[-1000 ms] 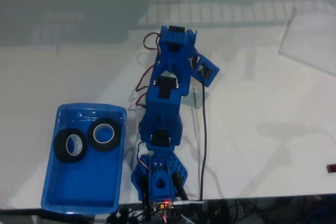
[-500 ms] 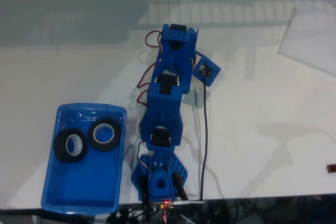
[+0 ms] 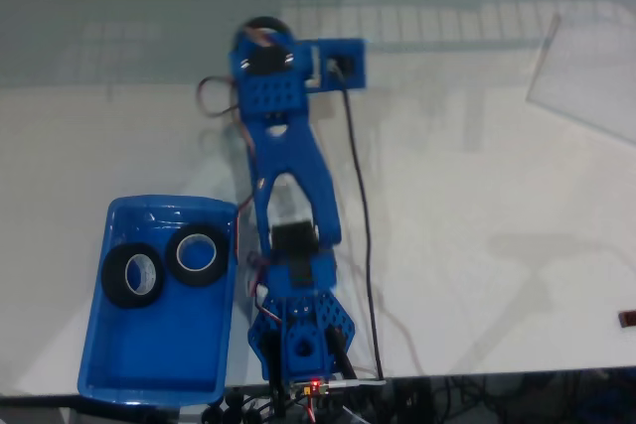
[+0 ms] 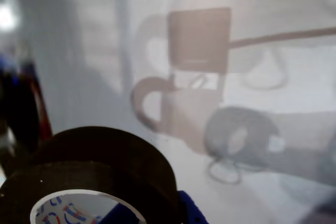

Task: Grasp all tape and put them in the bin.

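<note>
Your blue arm (image 3: 288,161) is stretched out long across the white table (image 3: 497,245), up to the far side in the fixed view. At its tip you can see a bit of a black tape roll (image 3: 260,25) peeking out from behind the arm's head. In the wrist view that same roll (image 4: 100,166) is very big and close, at the bottom left, with a pale inside that has little blue and red marks on it. The gripper (image 4: 157,214) looks closed down on the wall of this roll: one blue finger (image 4: 190,211) sits just outside the ring and another blue bit shows inside the hole. The roll is up off the table. The blue bin (image 3: 149,364) is at the lower left in the fixed view, just beside the arm's base (image 3: 298,335). Two more rolls lie flat in the far half of the bin, next to each other: one roll (image 3: 133,276) on the left and the other roll (image 3: 197,254) on the right. The near half of the bin is bare. A black cable (image 3: 360,215) runs along the arm's right side down to the table edge. A clear sheet (image 3: 586,76) lies at the far right of the table, well apart from the arm.
</note>
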